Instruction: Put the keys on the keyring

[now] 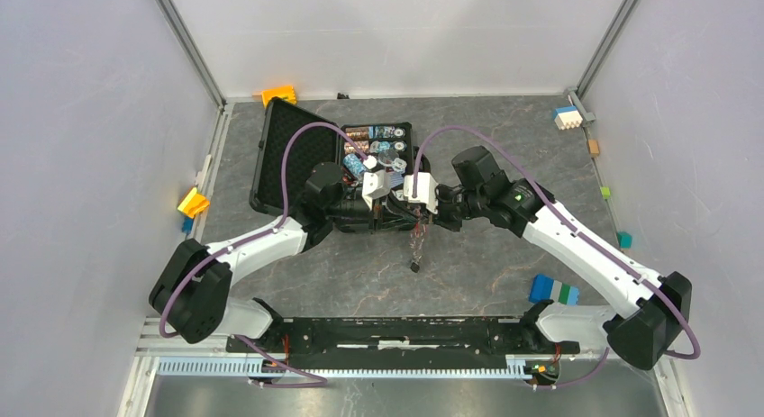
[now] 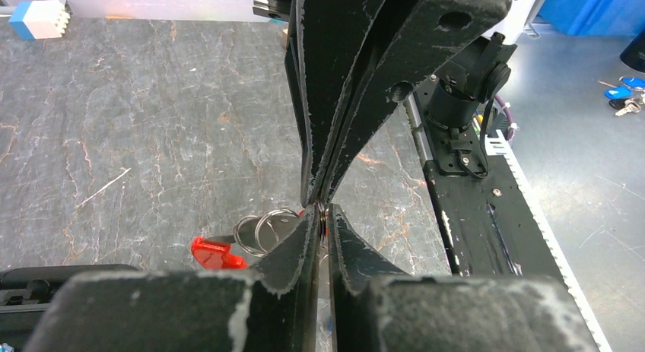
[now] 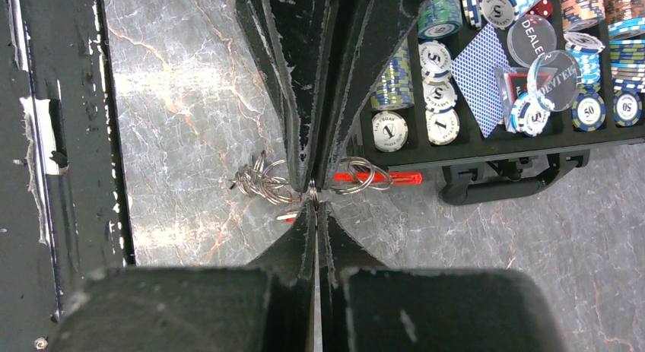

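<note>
Steadying the keyring [image 3: 395,177] with my right claw [image 3: 314,204] clamped on it, I'd twist slowly; whether my left claw [image 2: 323,215] grips it, I cannot tell.

Shut jaws pinching keyring [image 3: 378,177], apparently, poker-chip case [image 3: 494,144] beside

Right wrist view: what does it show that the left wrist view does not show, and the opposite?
Only the right wrist view: an open black case filled with poker chips and a blue card.
Only the left wrist view: a blue and white block at the far table edge, and small blue-headed keys beyond the black rail.
Both: the left claw and the right claw meeting tip to tip, the keyring with its red tag, the grey marbled table.
</note>
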`<state>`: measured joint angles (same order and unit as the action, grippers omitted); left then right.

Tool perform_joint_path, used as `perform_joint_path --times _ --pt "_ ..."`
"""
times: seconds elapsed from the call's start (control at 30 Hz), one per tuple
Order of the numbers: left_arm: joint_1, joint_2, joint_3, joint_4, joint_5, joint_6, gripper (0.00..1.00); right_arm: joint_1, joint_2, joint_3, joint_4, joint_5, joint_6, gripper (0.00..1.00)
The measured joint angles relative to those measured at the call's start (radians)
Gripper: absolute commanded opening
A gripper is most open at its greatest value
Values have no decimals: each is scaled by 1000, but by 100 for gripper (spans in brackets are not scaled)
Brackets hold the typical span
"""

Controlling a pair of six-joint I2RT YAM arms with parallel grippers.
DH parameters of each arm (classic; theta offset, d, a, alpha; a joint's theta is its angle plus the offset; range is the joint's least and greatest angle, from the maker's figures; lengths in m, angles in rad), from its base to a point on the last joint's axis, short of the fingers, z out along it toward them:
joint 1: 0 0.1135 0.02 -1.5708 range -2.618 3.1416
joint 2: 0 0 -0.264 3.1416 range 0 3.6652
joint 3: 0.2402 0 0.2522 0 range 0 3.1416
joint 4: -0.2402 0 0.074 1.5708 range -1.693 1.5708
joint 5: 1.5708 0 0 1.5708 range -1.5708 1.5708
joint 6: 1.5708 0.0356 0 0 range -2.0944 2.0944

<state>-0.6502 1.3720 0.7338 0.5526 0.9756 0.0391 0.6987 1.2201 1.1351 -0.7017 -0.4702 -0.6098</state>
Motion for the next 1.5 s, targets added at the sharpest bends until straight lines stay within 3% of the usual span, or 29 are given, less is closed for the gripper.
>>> perform_joint_path --times 0.57,0.7,0.8,1.03,1.23,1.37,1.5 --pt "-6 11 0 2 3 0 14 0 2 0 -3 2 11 0" --pt "-8 16 0 2 3 0 11 0 2 1 -4 2 14 0" --pt "-8 23 5 2 3 0 2 0 2 1 -5 5 15 0" --pt "-9 24 7 2 2 0 2 0 2 1 -5 5 21 1" --pt "-8 24 -6 64 2 -50 2 -15 -12 0 4 -10 29 27" --pt "-5 24 -42 200 4 -148 2 -80 -58 -7 30 -90 34 38" --pt "-4 23 -64 300 21 -220 2 -154 -101 -23 51 -189 30 42"
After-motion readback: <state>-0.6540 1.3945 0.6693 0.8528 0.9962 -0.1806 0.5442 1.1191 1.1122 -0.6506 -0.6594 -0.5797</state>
